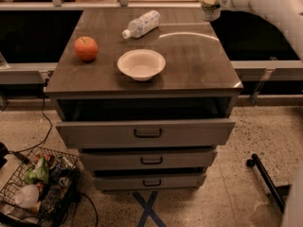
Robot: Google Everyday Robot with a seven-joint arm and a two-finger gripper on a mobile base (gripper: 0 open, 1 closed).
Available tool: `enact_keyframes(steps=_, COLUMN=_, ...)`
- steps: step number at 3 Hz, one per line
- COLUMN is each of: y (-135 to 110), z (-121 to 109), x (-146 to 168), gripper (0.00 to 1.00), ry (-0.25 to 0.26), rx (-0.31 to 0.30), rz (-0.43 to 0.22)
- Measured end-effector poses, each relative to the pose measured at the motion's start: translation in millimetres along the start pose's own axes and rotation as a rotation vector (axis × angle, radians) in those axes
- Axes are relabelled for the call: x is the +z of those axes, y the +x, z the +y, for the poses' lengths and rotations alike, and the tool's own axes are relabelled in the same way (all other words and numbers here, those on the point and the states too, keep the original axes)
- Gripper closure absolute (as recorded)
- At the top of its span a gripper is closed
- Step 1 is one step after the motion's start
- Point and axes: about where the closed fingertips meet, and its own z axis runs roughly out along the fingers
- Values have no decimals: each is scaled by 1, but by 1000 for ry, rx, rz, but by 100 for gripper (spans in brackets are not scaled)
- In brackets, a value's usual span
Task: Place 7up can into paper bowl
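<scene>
The paper bowl [141, 64] is shallow and off-white and stands empty near the middle of the dark cabinet top [199, 60]. My gripper [209, 3] is at the top right, above the cabinet's far right corner. It is shut on the 7up can [211, 11], a small silvery can that hangs below the pale fingers, clear of the surface. The can is well to the right of the bowl and farther back. My white arm [265, 1] runs off to the right.
A red apple [85, 48] sits left of the bowl. A clear water bottle [142, 23] lies on its side behind it. The top drawer [147, 132] is pulled out slightly. A wire basket of trash [35, 188] stands on the floor at lower left.
</scene>
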Motion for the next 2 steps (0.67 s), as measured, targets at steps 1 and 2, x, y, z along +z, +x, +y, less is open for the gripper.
enact_keyframes(steps=1, y=-12, z=29, x=-40, gripper=100, ry=-29, rx=36, rz=-23)
enact_keyframes(steps=2, y=-17, z=60, x=-78, gripper=100, ry=-55, rx=70, rz=-64)
